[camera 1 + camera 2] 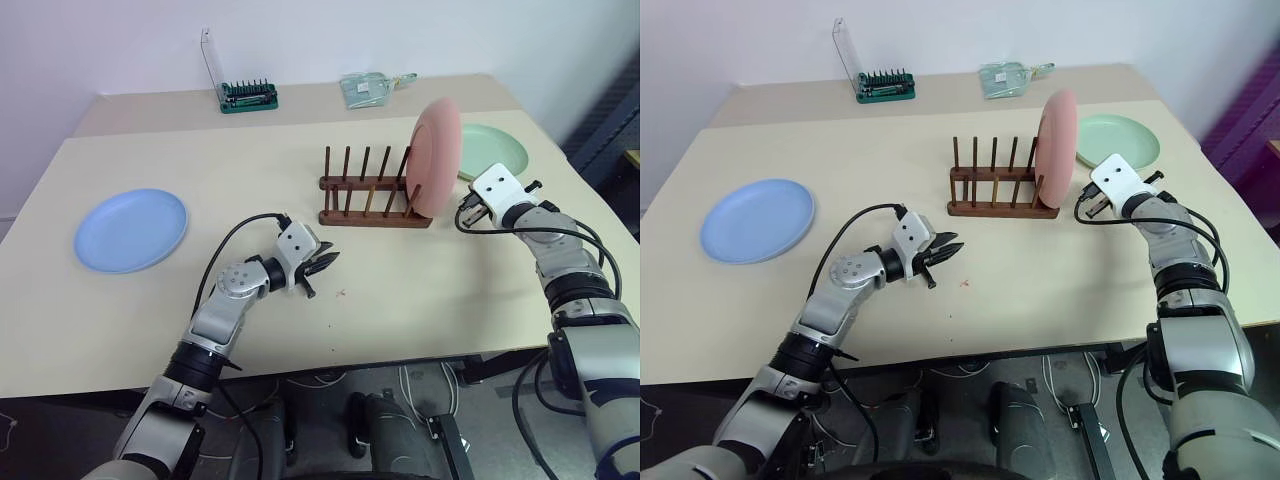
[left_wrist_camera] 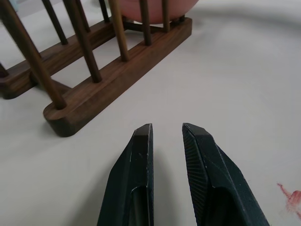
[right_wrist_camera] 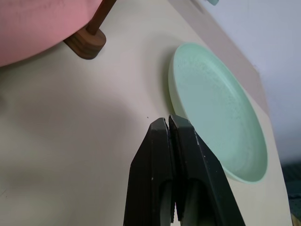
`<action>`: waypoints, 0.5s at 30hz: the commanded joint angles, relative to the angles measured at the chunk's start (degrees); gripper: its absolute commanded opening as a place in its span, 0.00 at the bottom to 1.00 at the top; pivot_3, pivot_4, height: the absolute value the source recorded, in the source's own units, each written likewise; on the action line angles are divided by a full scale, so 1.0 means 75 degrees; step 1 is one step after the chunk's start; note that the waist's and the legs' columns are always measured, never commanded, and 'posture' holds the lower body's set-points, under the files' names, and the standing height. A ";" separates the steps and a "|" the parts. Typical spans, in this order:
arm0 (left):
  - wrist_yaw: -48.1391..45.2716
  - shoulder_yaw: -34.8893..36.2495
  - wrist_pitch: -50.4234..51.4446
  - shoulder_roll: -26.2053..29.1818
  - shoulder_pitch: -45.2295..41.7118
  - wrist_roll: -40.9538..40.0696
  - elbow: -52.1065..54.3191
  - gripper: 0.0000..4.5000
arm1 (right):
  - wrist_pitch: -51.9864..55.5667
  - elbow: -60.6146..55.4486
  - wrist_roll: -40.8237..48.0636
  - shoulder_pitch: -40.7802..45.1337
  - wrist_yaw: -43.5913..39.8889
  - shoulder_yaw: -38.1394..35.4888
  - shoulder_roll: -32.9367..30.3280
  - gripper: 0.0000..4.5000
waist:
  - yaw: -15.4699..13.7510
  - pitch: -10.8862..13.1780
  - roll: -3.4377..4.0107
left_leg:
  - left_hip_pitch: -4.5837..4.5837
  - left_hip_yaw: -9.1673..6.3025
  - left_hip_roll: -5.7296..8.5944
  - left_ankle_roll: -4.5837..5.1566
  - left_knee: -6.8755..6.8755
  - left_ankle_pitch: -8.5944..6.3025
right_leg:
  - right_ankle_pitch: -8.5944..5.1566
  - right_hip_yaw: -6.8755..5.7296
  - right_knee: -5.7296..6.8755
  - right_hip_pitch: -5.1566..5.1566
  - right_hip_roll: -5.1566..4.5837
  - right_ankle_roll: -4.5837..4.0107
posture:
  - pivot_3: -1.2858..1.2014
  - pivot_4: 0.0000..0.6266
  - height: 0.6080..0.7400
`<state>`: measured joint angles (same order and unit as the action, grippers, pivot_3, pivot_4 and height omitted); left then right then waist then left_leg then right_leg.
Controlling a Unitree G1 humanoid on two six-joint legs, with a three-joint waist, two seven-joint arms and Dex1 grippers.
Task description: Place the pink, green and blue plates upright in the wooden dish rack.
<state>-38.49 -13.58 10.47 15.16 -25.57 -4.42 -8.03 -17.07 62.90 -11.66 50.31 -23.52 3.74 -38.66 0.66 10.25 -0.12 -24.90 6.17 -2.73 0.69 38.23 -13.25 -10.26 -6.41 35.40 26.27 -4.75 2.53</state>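
The wooden dish rack [image 1: 372,190] is seen at the upper centre of the frame on the table [image 1: 300,330]. The pink plate [image 1: 437,155] is stood upright in its right end. The green plate [image 1: 492,150] is laid flat at the upper right, just beyond the right gripper [image 3: 168,123], whose fingers are pressed together on nothing. The blue plate [image 1: 131,229] is laid flat at the left. The left gripper [image 2: 167,130] is held slightly parted and empty at the centre, near the rack.
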 commanded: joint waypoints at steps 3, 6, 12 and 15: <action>0.0054 0.0066 -0.0007 -0.0009 0.0110 -0.0010 0.0365 0.21 | -0.0174 0.0187 -0.0068 0.0310 0.0007 -0.0029 -0.0199 0.19 | 0.0003 0.0000 0.0000 | 0.0001 0.0001 0.0000 0.0000 0.0000 0.0000 | 0.0000 0.0000 0.0001 0.0001 0.0001 0.0000 | 0.52 0.24 0.92; 0.0011 0.0010 -0.0022 -0.0068 0.0042 -0.0005 0.0302 0.21 | -0.0076 0.0560 -0.0241 0.0584 0.0283 0.0033 -0.0234 0.53 | 0.0007 0.0000 0.0000 | 0.0001 0.0003 0.0000 -0.0001 0.0000 0.0000 | 0.0000 0.0001 0.0002 0.0001 0.0000 0.0000 | 0.52 0.24 0.92; 0.0027 0.0020 -0.0066 -0.0164 -0.0177 0.0031 0.0117 0.21 | -0.0128 0.0855 -0.0604 0.0929 0.0694 0.0250 -0.0221 0.99 | 0.0005 0.0000 0.0000 | 0.0002 0.0006 0.0000 -0.0001 0.0000 0.0001 | 0.0000 0.0002 0.0002 0.0001 0.0001 0.0000 | 0.52 0.24 0.92; 0.0039 0.0033 -0.0075 -0.0160 -0.0174 0.0035 0.0116 0.21 | -0.0187 0.0897 -0.0677 0.0911 0.0760 0.0308 -0.0189 0.99 | 0.0006 -0.0001 0.0001 | 0.0002 0.0008 0.0000 -0.0001 -0.0001 0.0001 | 0.0000 0.0002 0.0002 0.0001 0.0001 0.0000 | 0.52 0.24 0.92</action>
<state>-38.34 -13.88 10.73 14.04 -26.22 -4.22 -7.90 -17.53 69.58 -16.46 55.59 -18.69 6.04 -39.37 0.70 10.24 -0.11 -24.89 6.25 -2.74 0.69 38.23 -13.25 -10.26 -6.40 35.42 26.28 -4.74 2.53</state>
